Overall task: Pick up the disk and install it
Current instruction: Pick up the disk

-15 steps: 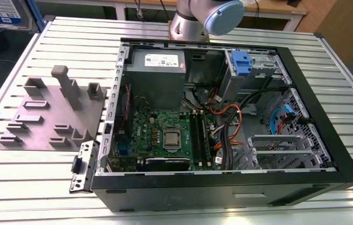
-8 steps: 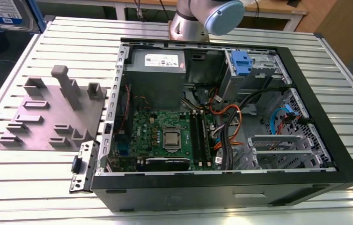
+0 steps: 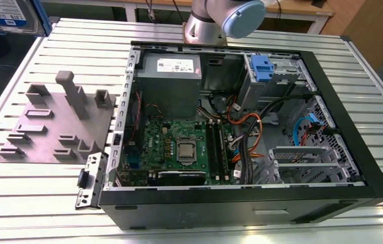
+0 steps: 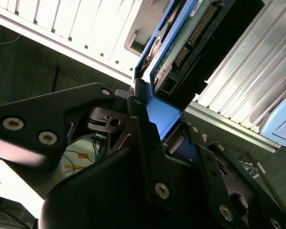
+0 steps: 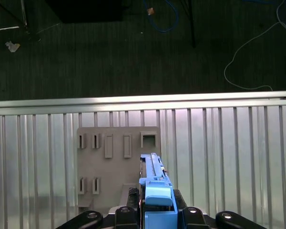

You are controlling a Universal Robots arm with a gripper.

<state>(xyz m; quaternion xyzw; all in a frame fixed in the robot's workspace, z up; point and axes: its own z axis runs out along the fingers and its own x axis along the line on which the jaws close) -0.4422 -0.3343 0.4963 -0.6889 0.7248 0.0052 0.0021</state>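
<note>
The disk [image 3: 7, 15], silver with a white-and-blue label and blue rails, hangs in the air at the exterior view's upper left corner, beyond the table's corner. In the first wrist view the disk [image 5: 154, 174] is seen edge-on, high above the grey fixture plate [image 5: 109, 167]. My gripper [image 5: 157, 214] is shut on the blue rail at its end. The second wrist view shows the disk's [image 4: 193, 28] circuit-board side, with my gripper [image 4: 158, 117] clamped on the blue rail.
An open computer case [image 3: 354, 127] lies on the slatted aluminium table [image 3: 42, 213], with a grey power supply [image 3: 169, 76], the motherboard [image 3: 178, 147] and a blue latch [image 3: 262, 68] at the drive bay. The grey fixture plate [image 3: 49, 127] with upright pegs sits at the case's left.
</note>
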